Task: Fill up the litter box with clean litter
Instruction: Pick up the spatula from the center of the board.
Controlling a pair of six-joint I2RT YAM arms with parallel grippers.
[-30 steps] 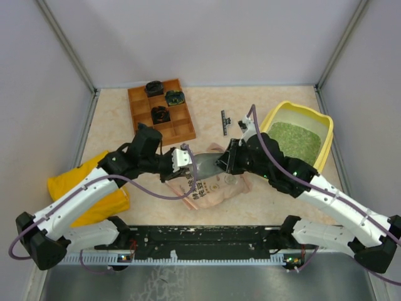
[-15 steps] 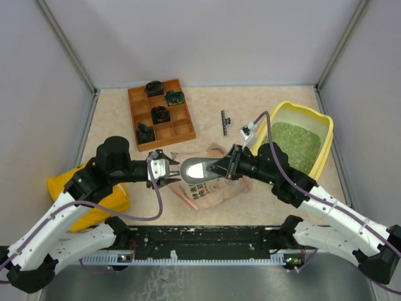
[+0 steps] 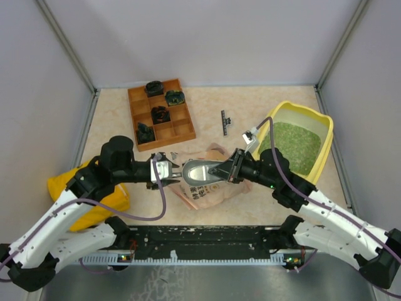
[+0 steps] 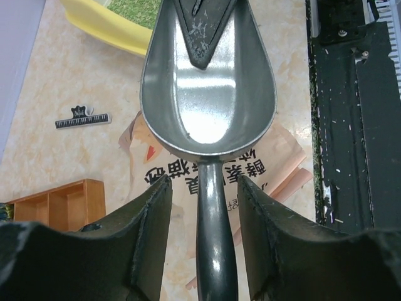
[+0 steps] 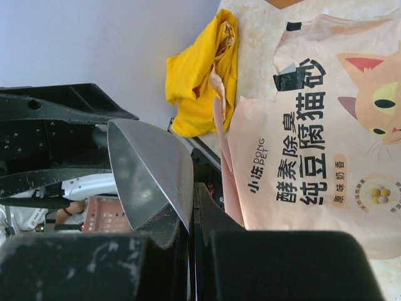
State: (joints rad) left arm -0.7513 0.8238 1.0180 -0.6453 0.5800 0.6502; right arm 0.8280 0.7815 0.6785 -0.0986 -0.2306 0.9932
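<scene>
The yellow litter box (image 3: 326, 145) stands at the right with green clean litter (image 3: 291, 143) in it. A grey metal scoop (image 3: 200, 170) hangs empty over the pink pouch (image 3: 213, 191) at mid-table. My right gripper (image 3: 230, 168) is shut on the front rim of the scoop's bowl (image 5: 150, 172), jaws pinched together (image 5: 193, 207). My left gripper (image 3: 170, 169) is open, and its fingers (image 4: 150, 213) stand on either side of the scoop's handle (image 4: 213, 238) with a gap on both sides. The bowl (image 4: 210, 94) points at the litter box (image 4: 106, 25).
A brown wooden compartment tray (image 3: 161, 116) with dark small parts sits at the back left. A black clip (image 3: 224, 121) lies between it and the litter box. A yellow cloth bag (image 3: 94, 194) lies at the near left, under my left arm.
My left gripper has opened, let go of the handle and moved up a little. My right gripper has shut on the scoop's bowl rim and carries it a little toward the front.
</scene>
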